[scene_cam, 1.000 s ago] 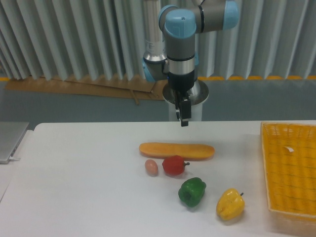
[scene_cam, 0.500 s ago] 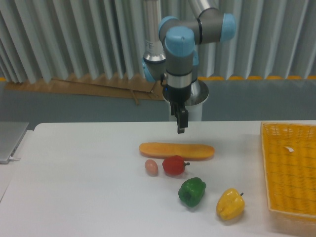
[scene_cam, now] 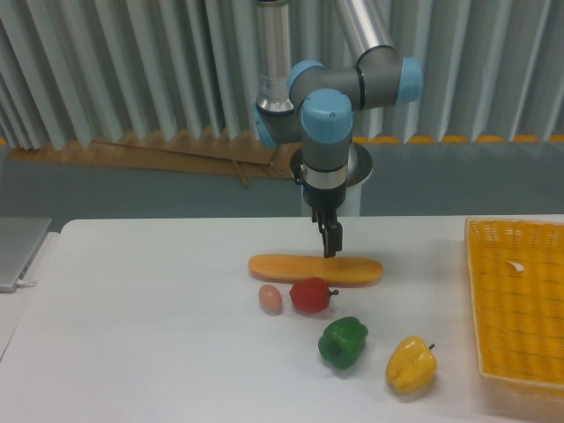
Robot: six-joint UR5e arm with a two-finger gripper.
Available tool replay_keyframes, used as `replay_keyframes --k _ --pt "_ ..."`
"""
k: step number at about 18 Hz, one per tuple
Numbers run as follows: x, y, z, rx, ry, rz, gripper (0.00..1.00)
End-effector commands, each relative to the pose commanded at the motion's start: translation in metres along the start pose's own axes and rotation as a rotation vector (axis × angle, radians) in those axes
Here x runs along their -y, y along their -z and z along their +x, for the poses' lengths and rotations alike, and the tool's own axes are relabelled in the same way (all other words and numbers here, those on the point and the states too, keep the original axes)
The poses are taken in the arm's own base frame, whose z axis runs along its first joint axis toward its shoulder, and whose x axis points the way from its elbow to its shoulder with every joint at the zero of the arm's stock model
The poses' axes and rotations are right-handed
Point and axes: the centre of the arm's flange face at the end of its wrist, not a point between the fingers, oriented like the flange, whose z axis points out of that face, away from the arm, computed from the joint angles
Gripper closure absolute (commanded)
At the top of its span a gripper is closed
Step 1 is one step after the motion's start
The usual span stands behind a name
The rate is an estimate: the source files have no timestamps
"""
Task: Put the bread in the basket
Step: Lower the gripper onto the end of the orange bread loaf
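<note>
The bread (scene_cam: 315,269), a long orange-tan loaf, lies left to right on the white table (scene_cam: 132,335). My gripper (scene_cam: 330,248) hangs straight down over the loaf's middle, a little right of centre, with its dark fingertips well above the top of the crust. The fingers line up one behind the other from this camera, look open, and hold nothing. The yellow-orange woven basket (scene_cam: 520,304) with a small white tag sits at the table's right edge, well apart from the bread.
A small tan egg (scene_cam: 270,299) and a red pepper (scene_cam: 310,295) lie right in front of the bread. A green pepper (scene_cam: 343,343) and a yellow pepper (scene_cam: 411,366) sit nearer the front. A grey device (scene_cam: 18,251) rests at the left edge.
The gripper has come down closer to the table, still well above the bread, shifting slightly right. The bread and the other objects have not moved.
</note>
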Motion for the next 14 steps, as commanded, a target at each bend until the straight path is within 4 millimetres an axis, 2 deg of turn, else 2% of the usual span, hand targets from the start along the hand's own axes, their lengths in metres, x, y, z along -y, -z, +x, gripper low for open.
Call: replay_keyframes --k 2,3,6,8,14 --pt "-0.004 -0.019 0.003 0.045 -0.003 0.001 0.0" --pt "-0.012 -0.023 0.001 0.045 0.009 0.002 0.0" --pt "-0.013 -0.039 -0.008 0.016 0.009 0.0 0.0" --pt "-0.026 -0.044 -0.012 0.007 -0.008 0.0 0.0" --pt "-0.034 -0.047 -0.012 0.006 -0.021 -0.032 0.0"
